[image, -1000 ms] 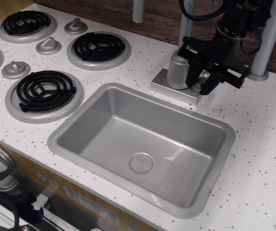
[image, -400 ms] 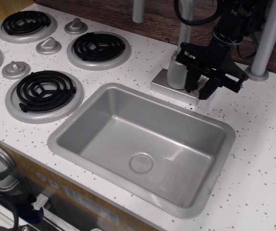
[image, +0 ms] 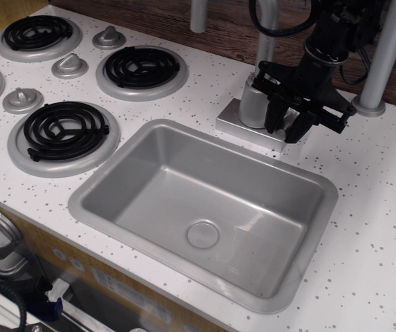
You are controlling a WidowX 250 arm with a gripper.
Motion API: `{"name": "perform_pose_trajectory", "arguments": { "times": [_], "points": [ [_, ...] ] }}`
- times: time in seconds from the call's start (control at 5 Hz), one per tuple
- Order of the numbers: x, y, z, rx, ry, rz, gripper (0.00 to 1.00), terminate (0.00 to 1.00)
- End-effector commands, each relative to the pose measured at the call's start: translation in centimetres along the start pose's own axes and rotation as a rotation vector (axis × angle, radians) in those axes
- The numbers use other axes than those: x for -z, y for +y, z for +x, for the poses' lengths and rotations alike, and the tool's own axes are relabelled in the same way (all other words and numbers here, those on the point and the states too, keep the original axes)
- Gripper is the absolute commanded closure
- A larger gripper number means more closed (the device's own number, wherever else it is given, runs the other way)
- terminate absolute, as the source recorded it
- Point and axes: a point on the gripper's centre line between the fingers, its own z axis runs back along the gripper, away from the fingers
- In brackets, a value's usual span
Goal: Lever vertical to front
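The lever (image: 287, 115) shows only as a small silver-grey sliver between my fingers, to the right of the faucet's cylindrical body (image: 253, 102). My black gripper (image: 285, 128) comes down from the upper right. Its two fingers (image: 274, 119) stand close against either side of the lever, shut on it. The lever's tip and its angle are hidden by the gripper. The faucet stands on a grey base plate (image: 238, 123) behind the sink.
The grey sink basin (image: 157, 135) lies just in front of the faucet. The spout pipe (image: 267, 31) rises behind the body. A grey post (image: 381, 66) stands at the right. Black stove burners (image: 141, 67) and round grey knobs (image: 70, 66) fill the left.
Since a second ago my gripper has shifted slightly down. It has held still over the last half second.
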Motion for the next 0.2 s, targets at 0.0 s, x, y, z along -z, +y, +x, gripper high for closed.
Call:
{"name": "perform_pose_trajectory", "arguments": {
  "times": [0.0],
  "points": [
    [-1.33,1.40,1.10,-0.016,-0.058,-0.013,1.00,1.00]
  ]
}}
